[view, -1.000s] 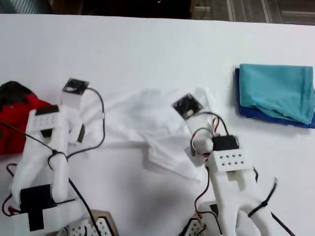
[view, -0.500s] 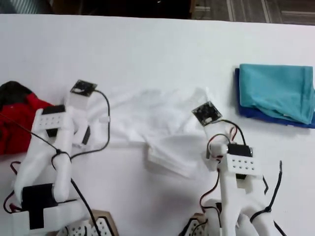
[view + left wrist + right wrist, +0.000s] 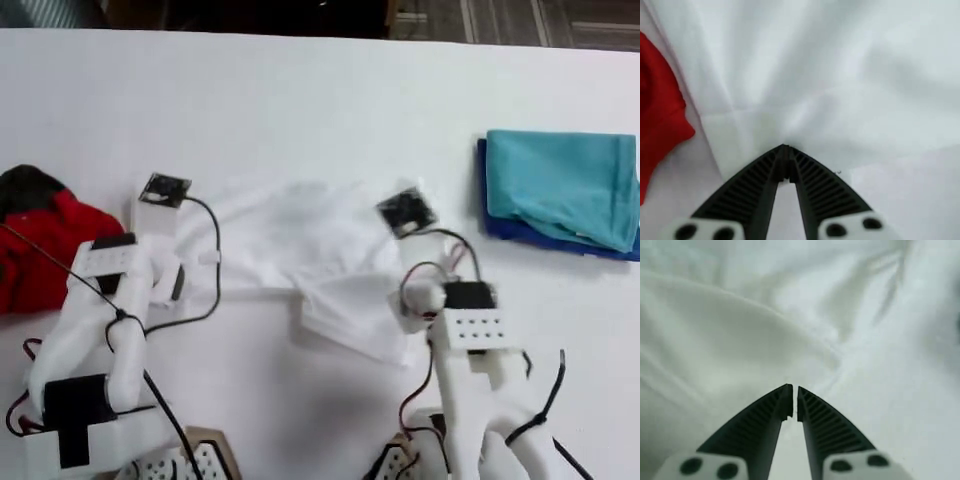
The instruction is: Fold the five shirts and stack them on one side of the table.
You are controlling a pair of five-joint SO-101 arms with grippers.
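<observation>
A white shirt [image 3: 290, 240] lies crumpled and partly doubled over in the middle of the table, with a folded flap [image 3: 350, 315] toward the front. My left gripper [image 3: 168, 205] is at its left edge. In the left wrist view the left gripper [image 3: 786, 150] is shut, pinching the white shirt [image 3: 830, 75] where the creases meet. My right gripper [image 3: 405, 225] is at the shirt's right edge. In the right wrist view it [image 3: 792, 390] is shut on the white cloth [image 3: 740, 325], with a thin slit between the tips.
A crumpled red shirt [image 3: 40, 245] with a dark patch lies at the left edge, close to the left arm; its red cloth [image 3: 660, 120] also appears in the left wrist view. At the right, a folded teal shirt [image 3: 565, 185] lies on a folded blue one [image 3: 520, 232].
The right gripper swung to the right half a second ago and has come back left and farther from the front. The left gripper shifted slightly; the shirt's edges stayed where they were.
</observation>
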